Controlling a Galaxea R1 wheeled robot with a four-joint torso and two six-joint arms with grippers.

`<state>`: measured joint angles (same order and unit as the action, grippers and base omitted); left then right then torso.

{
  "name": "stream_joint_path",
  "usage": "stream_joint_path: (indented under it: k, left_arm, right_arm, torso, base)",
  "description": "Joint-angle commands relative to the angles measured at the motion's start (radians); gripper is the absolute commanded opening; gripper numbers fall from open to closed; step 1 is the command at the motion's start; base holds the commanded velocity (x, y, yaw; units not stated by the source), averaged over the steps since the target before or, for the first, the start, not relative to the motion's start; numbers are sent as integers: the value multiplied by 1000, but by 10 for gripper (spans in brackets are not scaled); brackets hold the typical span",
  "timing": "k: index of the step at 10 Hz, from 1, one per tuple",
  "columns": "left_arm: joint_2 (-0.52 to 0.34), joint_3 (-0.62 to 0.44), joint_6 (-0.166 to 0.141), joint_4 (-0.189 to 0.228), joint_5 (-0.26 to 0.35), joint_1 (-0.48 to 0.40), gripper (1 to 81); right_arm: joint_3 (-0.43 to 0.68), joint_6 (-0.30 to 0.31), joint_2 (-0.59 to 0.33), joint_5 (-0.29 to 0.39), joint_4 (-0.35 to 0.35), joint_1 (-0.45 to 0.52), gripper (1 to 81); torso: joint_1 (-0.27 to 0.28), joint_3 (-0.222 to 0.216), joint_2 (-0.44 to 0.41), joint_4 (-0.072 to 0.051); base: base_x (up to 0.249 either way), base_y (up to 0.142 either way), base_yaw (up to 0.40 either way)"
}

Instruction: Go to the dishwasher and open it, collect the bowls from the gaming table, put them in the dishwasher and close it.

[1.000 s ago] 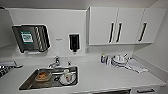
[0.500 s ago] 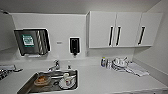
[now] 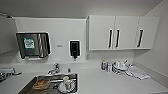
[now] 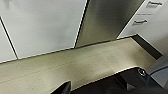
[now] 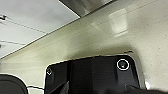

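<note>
Although the sink point(image 3: 53, 83) is cut off at the head view's lower left, a mug point(image 3: 66, 83) stands inside. Whether either pincer is apart or together cannot be told. Upper centre in the left wrist view, the dishwasher point(image 4: 110, 21) front meets white cabinet doors point(image 4: 42, 25).

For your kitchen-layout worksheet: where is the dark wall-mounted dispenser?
In the head view, the dark dispenser hangs on the white wall above the sink, between the metal towel dispenser and the white upper cabinets.
</note>
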<state>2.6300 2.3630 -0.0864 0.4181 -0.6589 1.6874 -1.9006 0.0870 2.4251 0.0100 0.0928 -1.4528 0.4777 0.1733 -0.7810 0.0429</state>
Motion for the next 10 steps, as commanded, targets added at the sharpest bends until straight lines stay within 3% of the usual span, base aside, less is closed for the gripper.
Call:
stream_joint_path:
  k: [1,2,4,5,8,9,10]
  left_arm:
    - [-97,-16,-29,53,-56,-25,811]
    - [-116,-40,-58,73,-61,-25,811]
    - [-111,-67,-173,156,-114,-27,811]
    - [-91,-64,-217,188,-154,-27,811]
    - [-14,-69,-248,217,-156,-31,811]
    - [-17,-82,-263,241,-157,-31,811]
    - [-23,-77,-265,248,-157,-31,811]
  right_arm:
    - [20,3,-33,48,15,76,811]
    - [25,4,-38,47,18,79,811]
    - [32,3,-38,47,18,82,811]
    - [32,3,-38,47,18,81,811]
    - [29,3,-33,48,16,82,811]
    - [29,3,-33,48,16,83,811]
    - [28,3,-33,47,16,85,811]
  torso:
    - [62,0,-97,0]
    - [84,0,-131,0]
    - [128,95,-201,0]
    - [144,105,-226,0]
    - [204,184,-322,0]
    - [227,127,-358,0]
    - [247,142,-389,0]
  base:
    - [0,0,0]
    - [0,0,0]
    - [0,0,0]
    - [0,0,0]
    - [0,0,0]
    - [0,0,0]
    - [0,0,0]
